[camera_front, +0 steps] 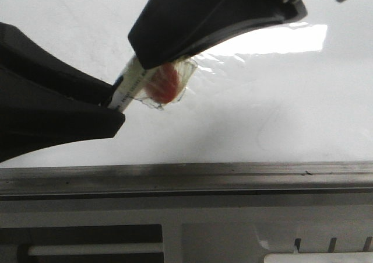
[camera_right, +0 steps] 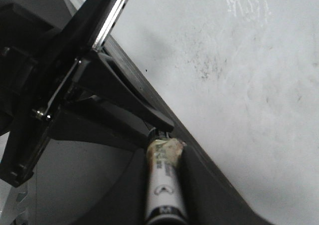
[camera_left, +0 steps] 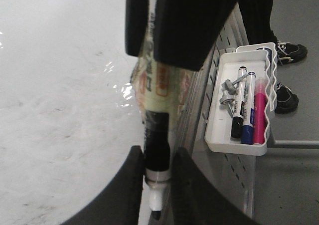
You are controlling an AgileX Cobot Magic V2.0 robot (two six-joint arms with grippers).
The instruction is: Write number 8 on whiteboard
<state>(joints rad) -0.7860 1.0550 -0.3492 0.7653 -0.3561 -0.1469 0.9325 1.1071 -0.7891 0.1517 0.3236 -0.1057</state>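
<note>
I see both the left gripper (camera_left: 157,167) and right gripper (camera_right: 162,160) clamped on the marker (camera_left: 158,150) over the whiteboard (camera_front: 280,117); no 8 there yet, all writing remains.

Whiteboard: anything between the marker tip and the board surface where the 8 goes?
Nothing visible blocks it. Both the left gripper and the right gripper are clamped on the marker. Its tip is uncapped. The whiteboard beside it shows only faint smudges. No 8 is drawn yet. Whether the tip touches is unclear.
</note>
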